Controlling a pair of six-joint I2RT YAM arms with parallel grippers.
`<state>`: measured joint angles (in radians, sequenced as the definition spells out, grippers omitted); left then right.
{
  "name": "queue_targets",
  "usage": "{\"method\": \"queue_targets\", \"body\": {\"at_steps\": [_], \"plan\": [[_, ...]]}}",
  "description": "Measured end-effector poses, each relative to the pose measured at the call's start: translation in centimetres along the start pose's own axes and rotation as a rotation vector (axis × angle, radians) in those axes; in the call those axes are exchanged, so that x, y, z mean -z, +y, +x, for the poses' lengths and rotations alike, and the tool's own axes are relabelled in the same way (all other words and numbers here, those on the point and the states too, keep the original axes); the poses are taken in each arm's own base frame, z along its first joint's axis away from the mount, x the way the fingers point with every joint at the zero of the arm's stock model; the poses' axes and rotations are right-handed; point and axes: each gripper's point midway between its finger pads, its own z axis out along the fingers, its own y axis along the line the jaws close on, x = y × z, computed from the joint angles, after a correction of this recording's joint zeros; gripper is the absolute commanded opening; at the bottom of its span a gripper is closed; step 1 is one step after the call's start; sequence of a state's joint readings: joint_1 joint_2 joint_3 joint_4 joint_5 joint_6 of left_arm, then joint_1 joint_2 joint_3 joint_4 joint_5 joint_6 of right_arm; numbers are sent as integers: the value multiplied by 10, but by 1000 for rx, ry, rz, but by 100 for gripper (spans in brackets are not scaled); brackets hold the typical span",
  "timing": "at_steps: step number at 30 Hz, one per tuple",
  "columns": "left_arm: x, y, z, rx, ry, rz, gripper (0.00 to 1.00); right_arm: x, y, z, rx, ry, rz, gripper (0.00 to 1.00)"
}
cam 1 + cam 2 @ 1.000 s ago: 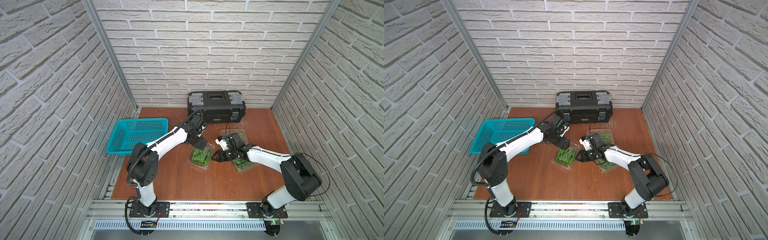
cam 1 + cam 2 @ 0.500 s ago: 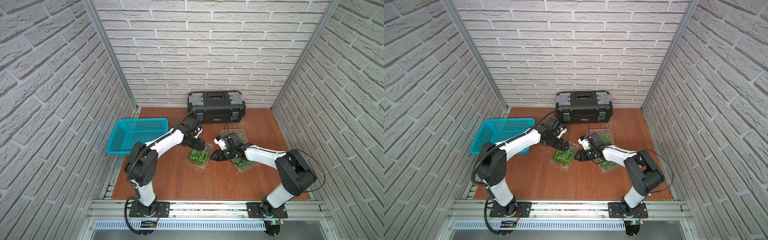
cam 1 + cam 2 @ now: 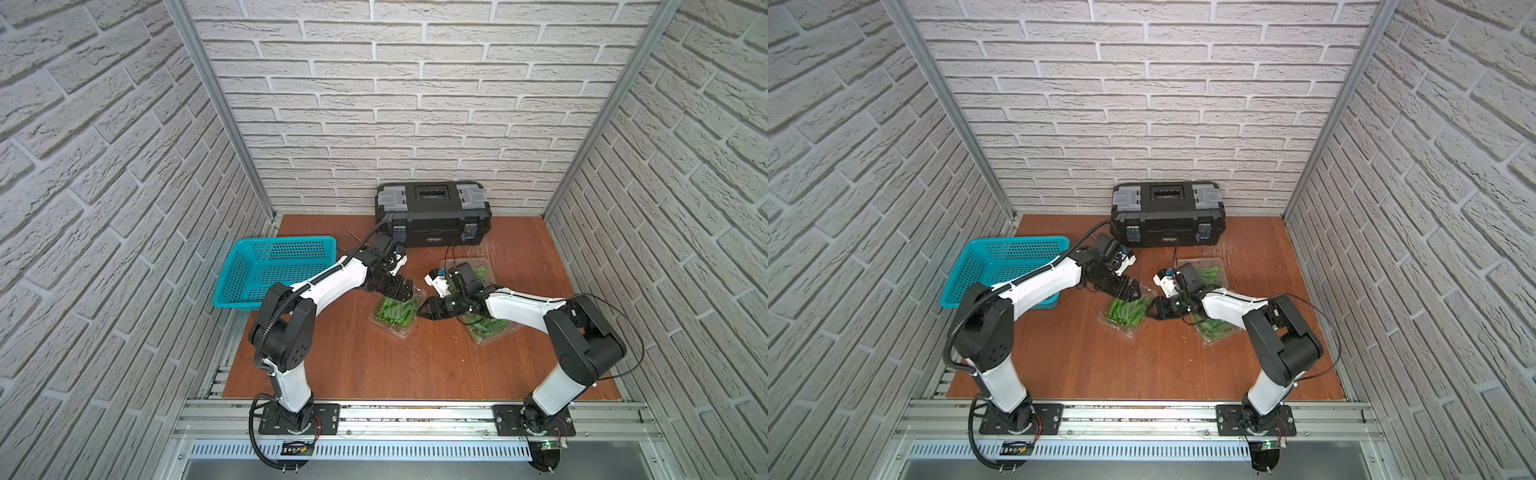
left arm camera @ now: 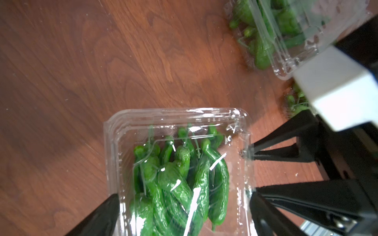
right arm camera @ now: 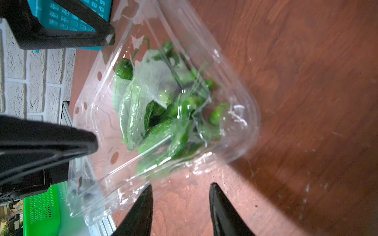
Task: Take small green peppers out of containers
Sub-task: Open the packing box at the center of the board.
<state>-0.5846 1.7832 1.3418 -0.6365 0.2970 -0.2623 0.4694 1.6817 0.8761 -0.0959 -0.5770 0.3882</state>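
Observation:
Small green peppers fill a clear clamshell container lying mid-table, seen in both top views. My left gripper is open wide and straddles this container, one finger along each long side; it is also seen from above. My right gripper is open over bare wood, one fingertip at the container's rim, and is also visible from above. Two more containers of peppers lie partly under my right arm.
A teal perforated basket sits at the table's left edge. A black toolbox stands against the back wall. Brick walls close in three sides. Bare wooden table stretches toward the front rail.
My left gripper has sunk slightly over the middle container. The right gripper has crept a little leftward to that container's edge. Neither opening has changed.

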Motion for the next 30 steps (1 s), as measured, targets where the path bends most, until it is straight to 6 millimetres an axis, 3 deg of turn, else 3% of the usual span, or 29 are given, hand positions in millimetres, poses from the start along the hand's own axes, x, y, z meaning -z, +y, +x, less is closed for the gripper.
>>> {"method": "queue_targets", "body": {"at_steps": [7,13,16,30], "plan": [[-7,-4,0,-21,21,7,98,-8,0,-5,0,6,-18,41],[-5,-6,-3,-48,31,-7,98,-12,1,-6,-21,7,-39,11],[-2,-3,-5,-69,35,-36,98,-11,1,-10,-25,-2,-33,3],[2,-11,-2,-335,58,-232,98,-6,-9,-21,-66,10,71,3]]}}
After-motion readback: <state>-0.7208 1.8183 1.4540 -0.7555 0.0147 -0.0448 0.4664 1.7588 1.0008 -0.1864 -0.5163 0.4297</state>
